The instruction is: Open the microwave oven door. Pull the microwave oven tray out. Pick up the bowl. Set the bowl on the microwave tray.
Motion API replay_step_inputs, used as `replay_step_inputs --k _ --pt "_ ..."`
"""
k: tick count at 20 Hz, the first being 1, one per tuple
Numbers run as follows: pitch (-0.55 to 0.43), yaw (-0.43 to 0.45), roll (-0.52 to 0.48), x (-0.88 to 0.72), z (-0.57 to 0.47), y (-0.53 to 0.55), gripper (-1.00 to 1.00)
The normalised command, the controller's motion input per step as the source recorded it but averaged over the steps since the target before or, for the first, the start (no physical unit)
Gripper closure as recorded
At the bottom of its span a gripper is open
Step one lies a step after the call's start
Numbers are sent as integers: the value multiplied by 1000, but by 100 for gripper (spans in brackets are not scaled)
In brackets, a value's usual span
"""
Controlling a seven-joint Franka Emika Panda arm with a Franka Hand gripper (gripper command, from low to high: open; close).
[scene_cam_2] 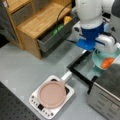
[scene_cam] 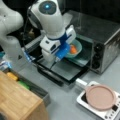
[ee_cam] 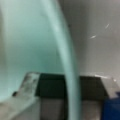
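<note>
The bowl [scene_cam: 75, 48], an orange item inside, is pinched at its rim by the gripper [scene_cam: 65, 51] over the microwave oven tray [scene_cam: 82, 60], above the open microwave oven door [scene_cam: 62, 70]. A level, gentle descent is called for.

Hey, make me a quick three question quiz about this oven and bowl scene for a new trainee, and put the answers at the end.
1. True or false: the microwave oven door is closed.
2. What is the gripper closest to? A. the pink dish B. the bowl C. the wooden shelf
3. What colour is the thing lying inside the bowl?

Key
1. False: in both front views the door lies folded down in front of the microwave oven.
2. B: the bowl's rim fills the wrist view beside one of the fingers, and the bowl is at the oven's opening.
3. Orange.
</note>
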Motion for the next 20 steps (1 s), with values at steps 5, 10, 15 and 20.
replay_step_inputs --k 5,10,15,20 --pt "-276 -156 104 -350 -199 122 100" --pt "-290 -125 115 -259 -231 71 100" --pt "-273 -113 139 -212 -205 172 100" --pt "-249 -106 137 -189 -150 201 100"
